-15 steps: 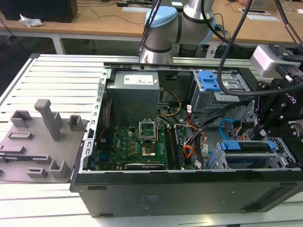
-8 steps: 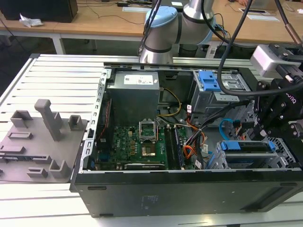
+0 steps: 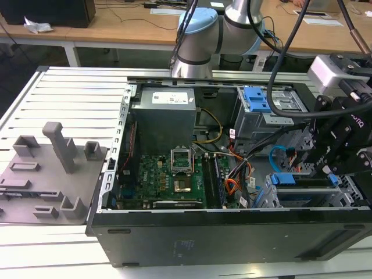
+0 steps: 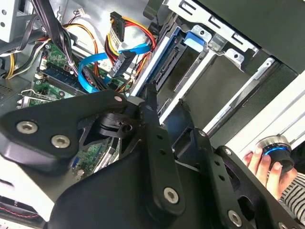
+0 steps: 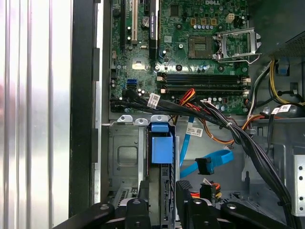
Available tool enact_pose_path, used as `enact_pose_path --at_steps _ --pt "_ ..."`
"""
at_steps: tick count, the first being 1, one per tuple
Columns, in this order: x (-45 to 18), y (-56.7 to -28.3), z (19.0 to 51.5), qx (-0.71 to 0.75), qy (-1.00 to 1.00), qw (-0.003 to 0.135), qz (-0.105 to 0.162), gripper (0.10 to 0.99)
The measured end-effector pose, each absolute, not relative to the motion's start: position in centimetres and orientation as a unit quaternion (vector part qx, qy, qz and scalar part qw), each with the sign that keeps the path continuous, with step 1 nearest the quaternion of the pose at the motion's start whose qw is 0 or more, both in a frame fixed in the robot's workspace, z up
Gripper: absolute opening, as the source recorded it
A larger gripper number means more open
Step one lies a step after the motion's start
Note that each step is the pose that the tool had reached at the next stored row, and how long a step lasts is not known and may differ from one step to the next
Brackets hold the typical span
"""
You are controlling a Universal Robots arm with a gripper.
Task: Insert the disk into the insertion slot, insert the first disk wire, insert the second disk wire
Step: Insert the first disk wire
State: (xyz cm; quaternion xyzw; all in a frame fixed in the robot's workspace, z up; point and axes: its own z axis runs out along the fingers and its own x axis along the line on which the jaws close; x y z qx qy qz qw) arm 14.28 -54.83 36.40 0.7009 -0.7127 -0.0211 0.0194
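Flat disk in its bright blue plastic carrier (image 5: 161,148) sits in the grey perforated sheet-metal insertion slot (image 5: 124,160), at 4 o'clock in the exterior view. The end effector (image 5: 163,188) is at it; I cannot tell its grip. The blue flat wire (image 5: 209,164) lies unplugged.

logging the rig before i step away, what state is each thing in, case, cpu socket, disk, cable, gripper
Black tower computer case, lying on its side, side panel off
Square silver CPU socket, empty, metal retention frame flipped open
Silver disk in blue plastic carrier, standing on edge in the grey sheet-metal insertion slot
Flat blue data cable, black plug hanging loose, unplugged
Black robot gripper, poised at the disk
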Motion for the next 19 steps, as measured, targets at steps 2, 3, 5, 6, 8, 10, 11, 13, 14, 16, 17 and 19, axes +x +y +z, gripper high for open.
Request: enact_pose_path --at_steps 2,3,5,6,8,10,11,13,14,16,17,19 --pt "14.3 -54.8 36.7 0.701 -0.713 0.019 -0.021 0.361" --pt "14.3 -54.8 36.8 0.701 -0.713 0.019 -0.021 0.361" --pt "14.3 -54.8 36.8 0.701 -0.713 0.019 -0.021 0.361" --pt "14.3 -54.8 36.8 0.701 -0.713 0.019 -0.021 0.361" --pt "14.3 -54.8 36.8 0.701 -0.713 0.019 -0.021 0.361" --pt "14.3 -54.8 36.8 0.701 -0.713 0.019 -0.021 0.361" --pt "14.3 -54.7 36.8 0.701 -0.713 0.020 -0.021 0.361" --pt "14.3 -54.5 36.8 0.701 -0.713 0.019 -0.021 0.361" --pt "14.3 -54.3 36.8 0.701 -0.713 0.019 -0.021 0.361" --pt "14.3 -53.5 36.8 0.701 -0.713 0.019 -0.021 0.361" --pt "14.3 -52.9 36.8 0.701 -0.713 0.019 -0.021 0.361" --pt "14.3 -52.4 36.8 0.701 -0.713 0.019 -0.021 0.361"
